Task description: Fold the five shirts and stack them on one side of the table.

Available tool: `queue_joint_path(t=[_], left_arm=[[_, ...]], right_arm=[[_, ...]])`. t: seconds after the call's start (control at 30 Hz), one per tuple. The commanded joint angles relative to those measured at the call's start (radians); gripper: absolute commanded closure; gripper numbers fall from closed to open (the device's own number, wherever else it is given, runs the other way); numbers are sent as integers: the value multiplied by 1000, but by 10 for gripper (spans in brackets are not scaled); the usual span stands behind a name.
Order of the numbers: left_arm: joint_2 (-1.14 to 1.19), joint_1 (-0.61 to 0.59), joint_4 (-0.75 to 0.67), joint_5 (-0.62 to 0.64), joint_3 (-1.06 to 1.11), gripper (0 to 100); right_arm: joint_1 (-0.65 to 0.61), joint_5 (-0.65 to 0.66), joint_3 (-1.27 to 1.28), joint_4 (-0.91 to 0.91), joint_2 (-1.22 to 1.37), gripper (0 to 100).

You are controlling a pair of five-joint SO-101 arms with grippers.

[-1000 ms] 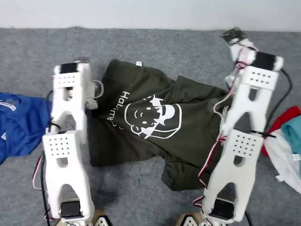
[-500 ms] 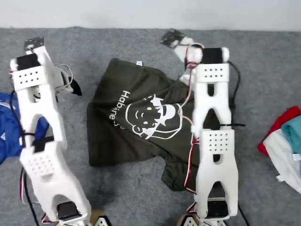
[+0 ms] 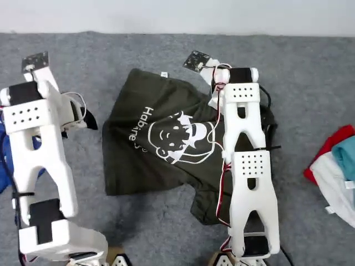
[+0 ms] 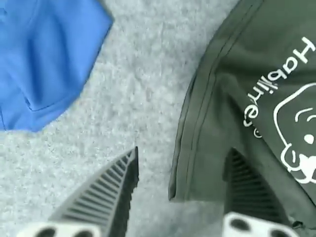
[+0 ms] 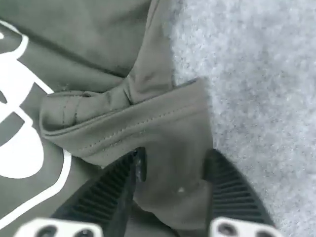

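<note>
Grey carpet (image 3: 166, 50), floppy dark olive T-shirt (image 3: 144, 160) (it'll bunch and drag). Fingers spread on both: side hem (image 4: 197, 123) sits between the left gripper (image 4: 182, 153) tips, sleeve (image 5: 123, 123) between the right gripper (image 5: 176, 153) tips. I'd pinch there.

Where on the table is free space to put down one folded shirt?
Bare grey table lies between the right arm and the shirt pile, and along the far wall beyond the dark green shirt. It is crowded on the left, where the left arm stands between that shirt and the blue shirt.

Dark olive shirt (image 3: 161, 160), white cartoon print up, rumpled mid-tabletop; blue shirt (image 4: 49, 54) crumpled far left; red, teal, white shirts (image 3: 333, 180) heaped far right.
</note>
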Motion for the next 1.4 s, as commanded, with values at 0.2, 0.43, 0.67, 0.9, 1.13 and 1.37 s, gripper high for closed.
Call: queue_joint_path(t=[0.2, 0.43, 0.67, 0.9, 1.13, 1.37], left_arm=[[-55, 6, 29, -9, 8, 739], [-55, 5, 29, -9, 8, 739], [-57, 3, 29, -9, 8, 739], [-66, 2, 29, -9, 8, 739], [-55, 9, 29, -8, 8, 739], [-55, 6, 29, -8, 10, 739]], right_arm=[[-2, 77, -14, -10, -8, 989], [7, 74, -43, -16, -25, 894], [21, 77, -83, -73, 5, 731], [62, 75, -84, -64, 97, 779], [74, 75, -91, -62, 105, 946], [77, 78, -91, -73, 102, 990]])
